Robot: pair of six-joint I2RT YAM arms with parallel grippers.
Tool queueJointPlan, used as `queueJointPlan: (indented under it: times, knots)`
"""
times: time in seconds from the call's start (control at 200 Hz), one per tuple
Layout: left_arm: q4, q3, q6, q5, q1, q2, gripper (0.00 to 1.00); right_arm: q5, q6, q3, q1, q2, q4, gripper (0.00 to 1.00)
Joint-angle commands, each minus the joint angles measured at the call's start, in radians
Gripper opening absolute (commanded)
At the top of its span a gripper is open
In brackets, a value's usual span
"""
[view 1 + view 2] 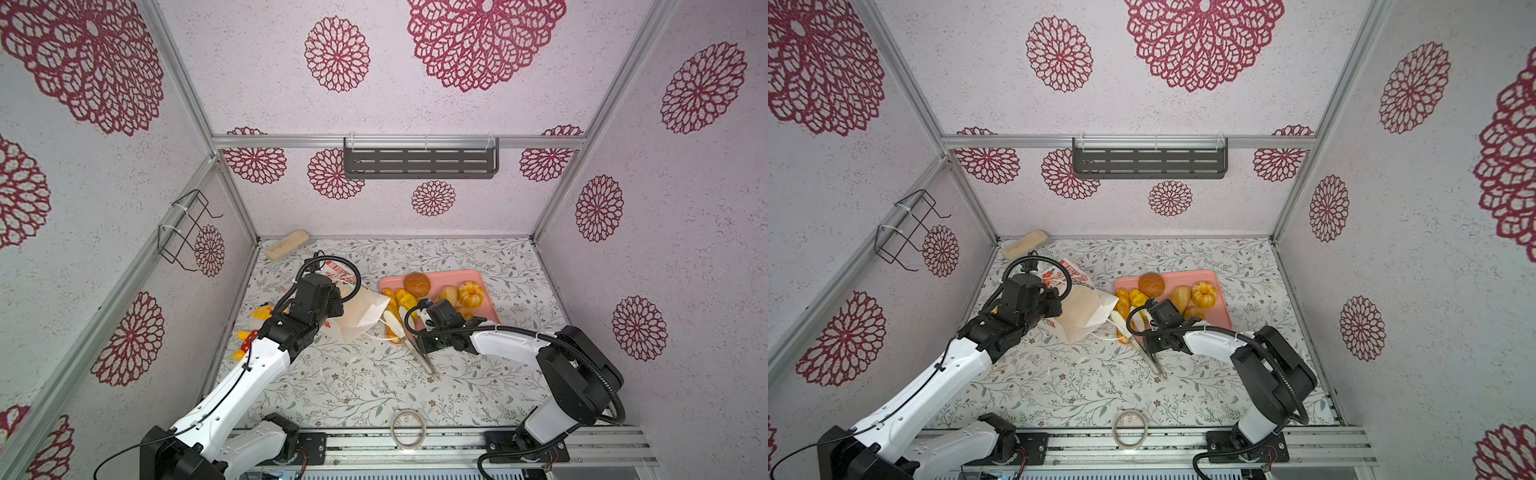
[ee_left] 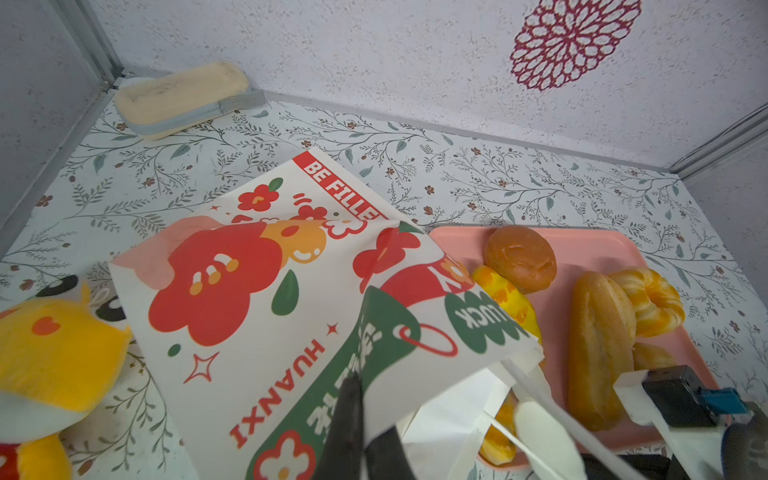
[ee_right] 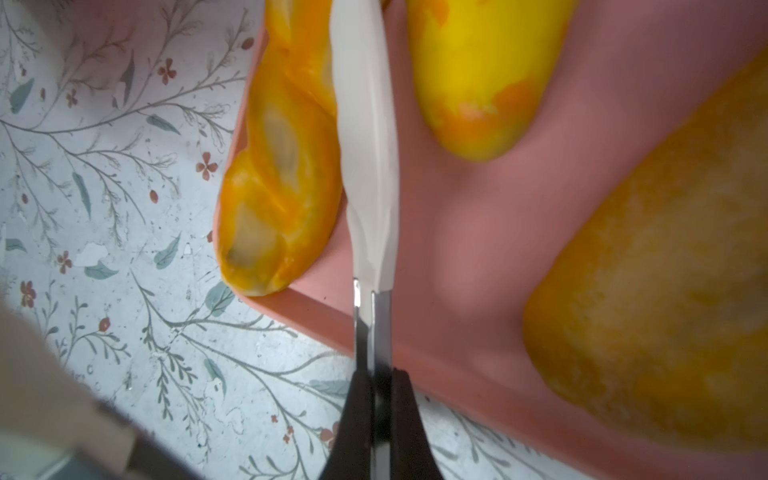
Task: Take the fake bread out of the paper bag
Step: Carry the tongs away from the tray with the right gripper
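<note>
The paper bag lies on its side, mouth towards the pink tray. My left gripper is shut on the bag's upper edge by the mouth; in both top views the wrist hides its fingers. Several fake breads lie on the tray: a round brown bun, a ring bun, a long loaf and a braided roll at the tray's corner. My right gripper is shut on one arm of metal tongs that stand open, their white tips apart near the braided roll, holding nothing.
A yellow plush toy lies left of the bag. A beige block sits in the back left corner. A tape roll lies at the front edge. A wire rack hangs on the left wall, a dark shelf on the back wall.
</note>
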Motion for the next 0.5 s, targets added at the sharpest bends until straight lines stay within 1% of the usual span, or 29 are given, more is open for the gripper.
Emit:
queueJointPlan:
  times: [0.0, 0.195, 0.33, 0.405, 0.495]
  knots:
    - [-0.022, 0.001, 0.008, 0.007, 0.009, 0.004, 0.00, 0.025, -0.025, 0.008, 0.012, -0.089, -0.024, 0.00]
    - [-0.019, -0.003, -0.005, 0.019, 0.008, 0.011, 0.00, 0.053, -0.038, -0.017, 0.022, -0.206, -0.050, 0.00]
    - [-0.019, -0.003, -0.010, 0.022, 0.009, 0.010, 0.00, 0.075, -0.002, -0.046, 0.023, -0.302, -0.060, 0.00]
    - [-0.019, -0.001, -0.010, 0.021, 0.009, 0.008, 0.00, 0.138, 0.035, -0.059, 0.022, -0.369, -0.093, 0.00]
    - [-0.020, 0.000, -0.010, 0.023, 0.010, 0.008, 0.00, 0.288, 0.099, -0.037, 0.010, -0.441, -0.198, 0.00]
